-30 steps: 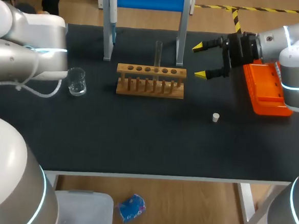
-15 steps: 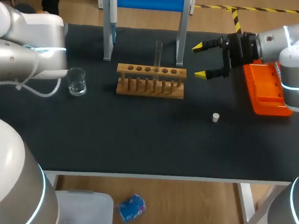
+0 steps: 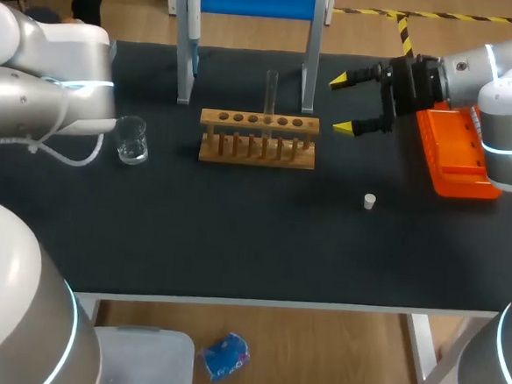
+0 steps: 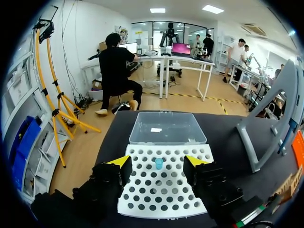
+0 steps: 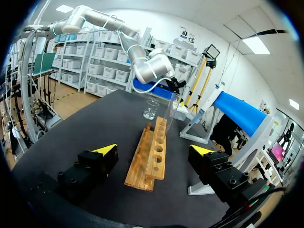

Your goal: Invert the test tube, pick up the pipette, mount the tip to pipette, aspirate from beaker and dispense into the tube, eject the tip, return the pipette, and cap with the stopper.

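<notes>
Test tube of clear glass stands upright in a hole of the wooden rack at the middle of the black table; the right gripper hangs just off the rack's end, apart from it, its two yellow-tipped fingers spread wide and holding nothing; the tube lies ahead of those fingers, past a few empty holes, touched by neither.

Seen from the right wrist, the rack runs lengthwise away from the gap between the open fingers, its near end about level with the yellow tips; the tube rises from the far part of it; the beaker stands on the table beyond the rack's far end.

The stopper, small and white, lies alone on the table, out to the side of the finger nearer the table's front edge and well apart from it; an orange box sits behind the gripper, beside the right arm; the pipette hangs on a grey stand with a blue top, behind the rack.

The left gripper is partly open and empty; beneath its fingers lies a white tray full of holes; one blue tip stands in it midway between the yellow ends, touching neither; a clear plastic box sits just ahead of the tray.
</notes>
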